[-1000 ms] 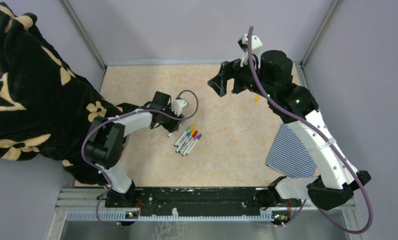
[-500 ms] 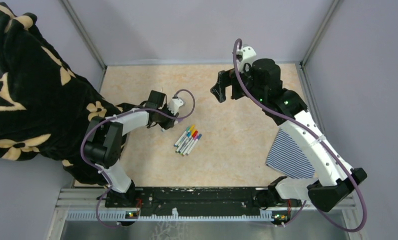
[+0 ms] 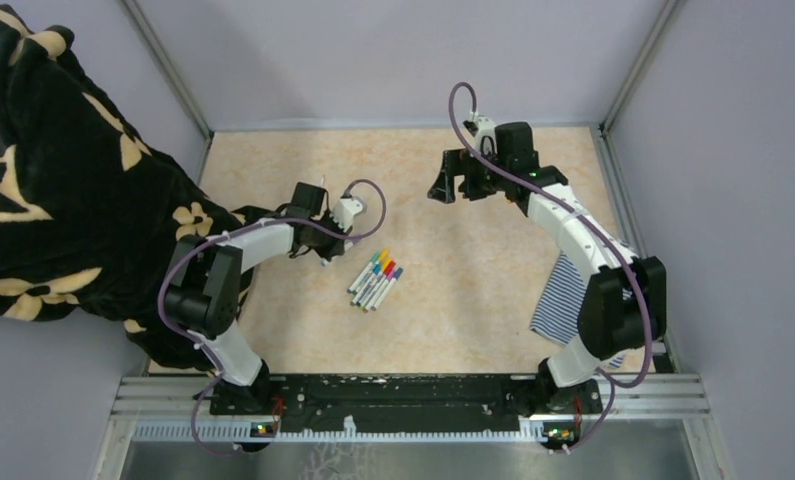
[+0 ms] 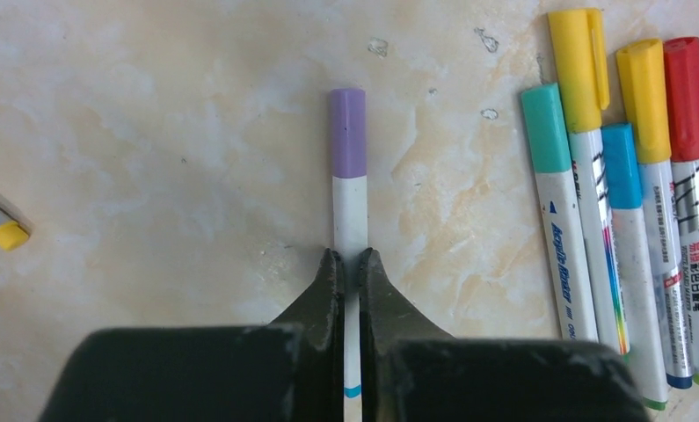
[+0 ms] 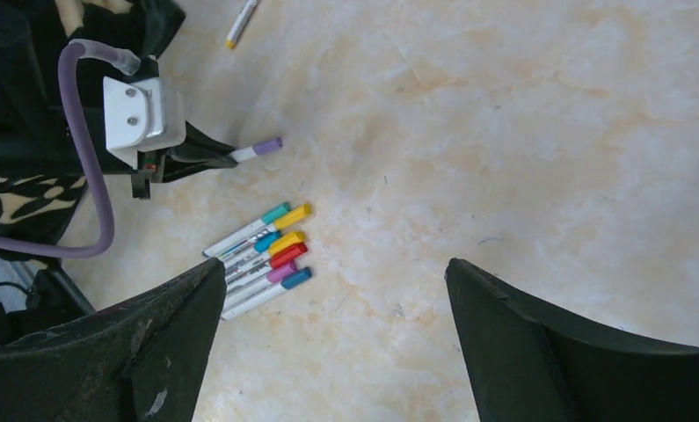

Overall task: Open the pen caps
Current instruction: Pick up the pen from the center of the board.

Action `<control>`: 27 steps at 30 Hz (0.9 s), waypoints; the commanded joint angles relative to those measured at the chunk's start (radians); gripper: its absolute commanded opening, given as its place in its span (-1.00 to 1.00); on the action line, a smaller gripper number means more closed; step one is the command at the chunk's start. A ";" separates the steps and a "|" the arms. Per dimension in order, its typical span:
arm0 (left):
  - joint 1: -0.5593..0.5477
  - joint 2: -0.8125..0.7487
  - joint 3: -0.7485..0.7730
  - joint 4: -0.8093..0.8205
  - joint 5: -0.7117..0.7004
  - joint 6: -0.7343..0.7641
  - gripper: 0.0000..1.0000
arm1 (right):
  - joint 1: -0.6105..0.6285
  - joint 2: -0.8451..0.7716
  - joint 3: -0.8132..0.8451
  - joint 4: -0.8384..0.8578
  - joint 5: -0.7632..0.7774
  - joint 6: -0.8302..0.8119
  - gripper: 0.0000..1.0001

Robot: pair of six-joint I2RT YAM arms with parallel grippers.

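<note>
The left gripper [image 4: 346, 259] clamps the thin white plastic marker pen [image 4: 350, 207]; the right gripper [image 5: 335, 264] gapes empty. Pulling the short purple plastic cap [image 4: 348, 132] could twist that narrowly pinched pen loose.

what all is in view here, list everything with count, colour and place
clustered pens: six or seven, white barrels with teal, yellow, blue, red and pink caps, side by side mid-table
purple-capped pen: one, white barrel, beside the cluster
loose pen: one, white with yellow end, apart near the left arm
striped cloth: one, blue and white, right side under the right arm
patterned fabric: one, black and cream, draped at the left
table: one, beige marbled, centre
left gripper: one, black, fingers shut on the purple-capped pen
right gripper: one, black, fingers open above the far table
</note>
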State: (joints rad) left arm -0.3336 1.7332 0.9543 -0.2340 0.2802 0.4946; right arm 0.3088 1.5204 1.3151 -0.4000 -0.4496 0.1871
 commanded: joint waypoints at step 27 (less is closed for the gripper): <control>0.002 -0.159 -0.013 -0.158 0.156 -0.037 -1.00 | 0.003 0.266 0.003 0.320 -0.381 0.221 0.69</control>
State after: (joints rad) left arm -0.3336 1.6054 0.9260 -0.4011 0.3962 0.4675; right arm 0.3096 1.7931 1.3281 -0.2070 -0.7662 0.3672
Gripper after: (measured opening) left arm 0.027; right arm 0.849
